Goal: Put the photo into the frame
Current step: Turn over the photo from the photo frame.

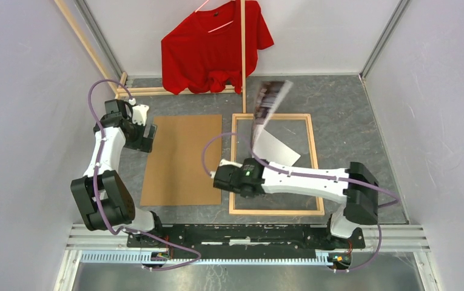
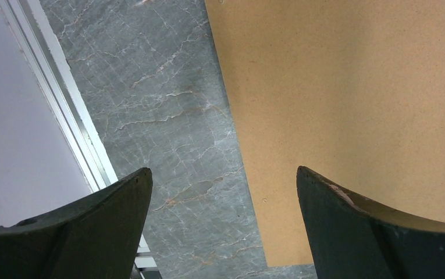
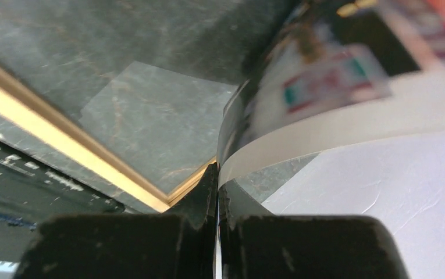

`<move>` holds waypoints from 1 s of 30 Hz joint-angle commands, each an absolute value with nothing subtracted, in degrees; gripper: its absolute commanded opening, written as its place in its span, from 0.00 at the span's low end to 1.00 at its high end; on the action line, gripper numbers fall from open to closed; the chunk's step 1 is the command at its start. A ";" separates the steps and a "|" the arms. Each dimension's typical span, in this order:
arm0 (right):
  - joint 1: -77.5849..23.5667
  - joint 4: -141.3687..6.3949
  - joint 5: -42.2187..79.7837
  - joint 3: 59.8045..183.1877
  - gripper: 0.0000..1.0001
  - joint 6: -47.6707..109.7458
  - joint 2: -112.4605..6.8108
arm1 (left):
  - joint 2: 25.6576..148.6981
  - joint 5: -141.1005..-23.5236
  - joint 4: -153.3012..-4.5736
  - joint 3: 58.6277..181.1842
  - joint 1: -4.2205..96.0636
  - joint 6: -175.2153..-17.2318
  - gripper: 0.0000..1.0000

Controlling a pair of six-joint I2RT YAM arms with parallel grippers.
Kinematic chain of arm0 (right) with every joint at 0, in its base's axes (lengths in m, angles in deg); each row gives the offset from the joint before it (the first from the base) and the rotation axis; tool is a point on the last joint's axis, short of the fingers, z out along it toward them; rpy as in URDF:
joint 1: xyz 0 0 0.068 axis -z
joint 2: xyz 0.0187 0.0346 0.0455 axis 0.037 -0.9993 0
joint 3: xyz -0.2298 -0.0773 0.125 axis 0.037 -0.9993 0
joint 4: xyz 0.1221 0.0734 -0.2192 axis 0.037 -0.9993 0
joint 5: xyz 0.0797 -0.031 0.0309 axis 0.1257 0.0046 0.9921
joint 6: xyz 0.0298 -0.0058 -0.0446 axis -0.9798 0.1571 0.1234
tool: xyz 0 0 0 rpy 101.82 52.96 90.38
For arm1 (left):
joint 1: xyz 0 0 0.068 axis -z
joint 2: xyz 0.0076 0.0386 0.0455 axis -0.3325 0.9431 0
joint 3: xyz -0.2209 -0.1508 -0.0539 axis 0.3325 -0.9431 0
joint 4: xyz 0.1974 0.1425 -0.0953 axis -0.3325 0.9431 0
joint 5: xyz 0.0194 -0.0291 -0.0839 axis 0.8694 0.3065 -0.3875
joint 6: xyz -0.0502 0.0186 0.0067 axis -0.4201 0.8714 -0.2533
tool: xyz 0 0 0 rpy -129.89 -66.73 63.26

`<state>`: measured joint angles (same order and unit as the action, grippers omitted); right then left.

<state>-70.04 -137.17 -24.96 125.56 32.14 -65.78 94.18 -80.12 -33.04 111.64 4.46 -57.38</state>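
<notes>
The left gripper (image 1: 148, 131) hangs wide open and empty over the edge of the backing board (image 1: 181, 160), while the nearer right gripper (image 1: 254, 160) pinches the photo (image 1: 271, 102) by its lower edge, its length curling up and away above the frame (image 1: 278, 211).

No legible text, number or brand anywhere. On the photo (image 3: 336, 81), lifted above the tabletop (image 1: 350, 103) toward its far edge, just right of the middle: a red, green and white patch resembling a printed sign, too blurred to read. On the black rail (image 3: 16, 165) along the near edge: faint pale marks, too small to make out.
</notes>
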 commanded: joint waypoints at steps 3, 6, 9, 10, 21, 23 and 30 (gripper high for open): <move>-75.92 -136.96 -20.43 125.79 0.00 33.48 -70.96 | 92.12 -79.23 -35.69 110.35 4.59 -56.90 1.00; -76.11 -138.49 -21.85 126.23 0.00 30.59 -72.06 | 91.87 -79.31 -35.87 110.01 4.63 -56.78 1.00; -76.13 -138.80 -21.05 124.05 0.00 28.37 -71.71 | 91.84 -79.71 -35.85 109.76 4.60 -56.79 1.00; -76.11 -138.79 -20.28 122.53 0.00 27.16 -71.39 | 91.76 -79.82 -35.87 109.63 4.57 -56.79 1.00; -77.89 -133.40 -10.78 115.72 0.22 13.89 -61.25 | 91.31 -81.57 -35.78 108.87 4.59 -57.04 1.00; -78.76 -131.36 -8.94 116.02 0.29 13.53 -59.71 | 91.23 -81.60 -35.76 108.70 4.62 -56.99 1.00; -80.15 -121.35 -4.09 117.14 0.98 16.99 -56.20 | 91.31 -81.70 -35.79 108.38 4.59 -56.76 1.00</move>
<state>-79.59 -129.68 -7.43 114.83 15.61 -58.64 93.09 -80.42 -34.22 108.55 4.46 -57.36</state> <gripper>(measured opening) 0.932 0.994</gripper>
